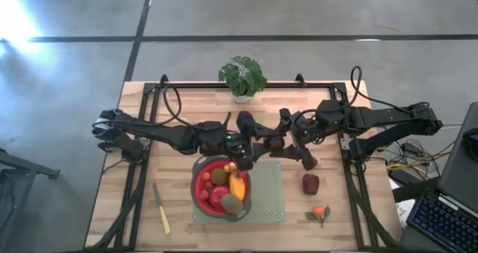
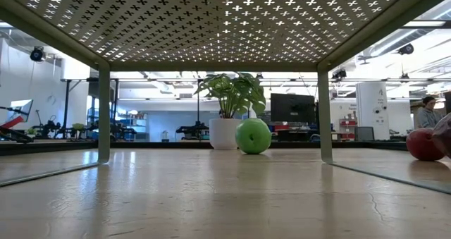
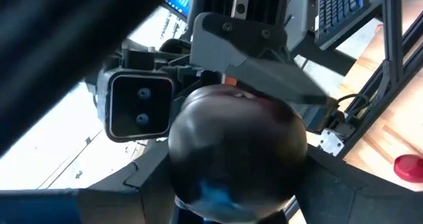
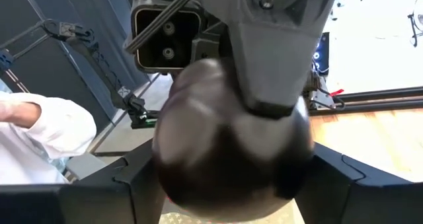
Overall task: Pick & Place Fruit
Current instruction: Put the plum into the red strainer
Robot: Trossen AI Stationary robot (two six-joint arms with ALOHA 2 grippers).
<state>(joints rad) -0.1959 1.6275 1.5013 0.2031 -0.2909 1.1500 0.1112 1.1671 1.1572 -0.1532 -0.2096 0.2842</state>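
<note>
A dark, glossy round fruit (image 3: 238, 151) hangs in the air at mid-table, between my two grippers, which meet nose to nose. My left gripper (image 1: 258, 145) reaches in from the table's left and my right gripper (image 1: 281, 138) from the right, both shut on that fruit. In the left wrist view, a grey finger (image 3: 264, 72) of the right gripper lies over the fruit. Below them, a red bowl (image 1: 200, 197) holding several fruit pieces stands on a green mat (image 1: 269, 201). A dark-red lump (image 1: 311, 183) and a small orange piece (image 1: 320, 211) lie on the table to the right. My left gripper has the dark fruit between its two fingers, which touch its opposite sides (image 3: 182, 178). The fingers lie level and come from the table's left. The fruit is clear of the table. My right gripper has the same fruit between its two fingers, on its sides (image 4: 165, 178), level from the table's right. A left-gripper finger (image 4: 277, 45) crosses the fruit's face. The fruit hangs clear of the table, above the mat's far edge.
A potted plant (image 1: 243, 77) stands at the far edge and a pale-handled knife (image 1: 161, 208) lies near left. In the low view, a green ball (image 2: 253, 136) rests on the table beside the plant pot, and a red apple (image 2: 424, 144) sits at the right.
</note>
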